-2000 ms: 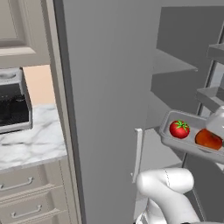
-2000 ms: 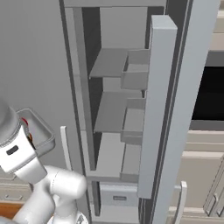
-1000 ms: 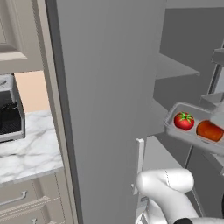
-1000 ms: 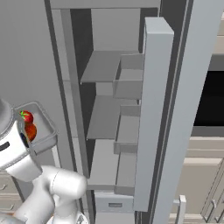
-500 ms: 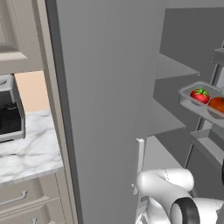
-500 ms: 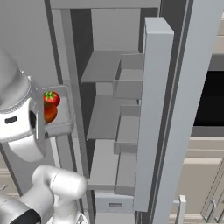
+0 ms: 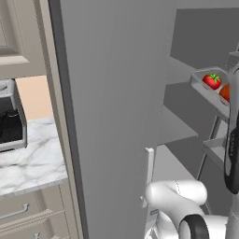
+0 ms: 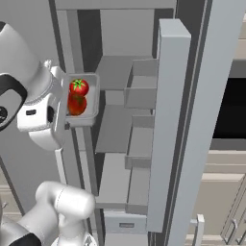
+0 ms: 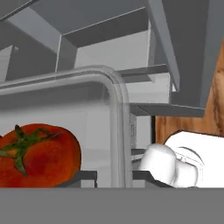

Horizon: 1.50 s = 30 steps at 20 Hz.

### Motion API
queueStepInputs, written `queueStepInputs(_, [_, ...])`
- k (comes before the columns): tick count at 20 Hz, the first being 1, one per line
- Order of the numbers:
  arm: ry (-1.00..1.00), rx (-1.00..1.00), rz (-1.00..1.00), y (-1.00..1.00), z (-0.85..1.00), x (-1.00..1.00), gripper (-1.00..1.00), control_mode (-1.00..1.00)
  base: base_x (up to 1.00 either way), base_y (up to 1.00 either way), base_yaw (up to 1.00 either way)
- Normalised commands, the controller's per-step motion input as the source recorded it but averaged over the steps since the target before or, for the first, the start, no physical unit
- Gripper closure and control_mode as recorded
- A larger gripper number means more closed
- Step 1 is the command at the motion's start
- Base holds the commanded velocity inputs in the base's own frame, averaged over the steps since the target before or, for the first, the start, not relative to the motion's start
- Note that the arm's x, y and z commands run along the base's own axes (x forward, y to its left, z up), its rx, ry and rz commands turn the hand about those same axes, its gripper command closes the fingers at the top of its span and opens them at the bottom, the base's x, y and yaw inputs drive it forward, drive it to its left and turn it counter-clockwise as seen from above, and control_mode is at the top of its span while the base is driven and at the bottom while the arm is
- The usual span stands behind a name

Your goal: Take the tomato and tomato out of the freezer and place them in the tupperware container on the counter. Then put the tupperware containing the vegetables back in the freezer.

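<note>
The container (image 8: 81,100) with both tomatoes (image 8: 79,87) has risen from waist level to the upper shelf level, now tilted, closer to the open freezer (image 8: 125,125).

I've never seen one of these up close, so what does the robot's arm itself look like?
The arm is glossy white, built of thick rounded tube-like segments with smooth bulging elbows. Black bands ring its joints, and one dark oval panel runs along a link. No loose cables are visible.
</note>
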Motion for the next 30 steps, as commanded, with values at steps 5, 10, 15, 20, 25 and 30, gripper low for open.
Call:
queueStepInputs(5, [-0.05,0.03,-0.09,-0.17,0.0,0.69,1.0,-1.0,0.0,0.0,0.0])
queueStepInputs(10, [-0.01,0.01,0.0,-0.27,0.0,0.64,1.0,-1.0,0.0,0.0,0.0])
queueStepInputs(15, [-0.05,0.0,0.0,-0.02,0.0,0.54,1.0,-1.0,0.0,0.0,0.0])
queueStepInputs(20, [-0.08,0.0,0.02,-0.02,0.0,0.63,1.0,-1.0,0.0,0.0,0.0])
queueStepInputs(25, [-0.07,0.0,0.07,-0.07,-0.02,0.46,1.0,-1.0,0.0,0.0,0.0])
queueStepInputs(30, [-0.05,0.01,0.07,-0.04,-0.07,0.47,1.0,-1.0,0.0,0.0,0.0])
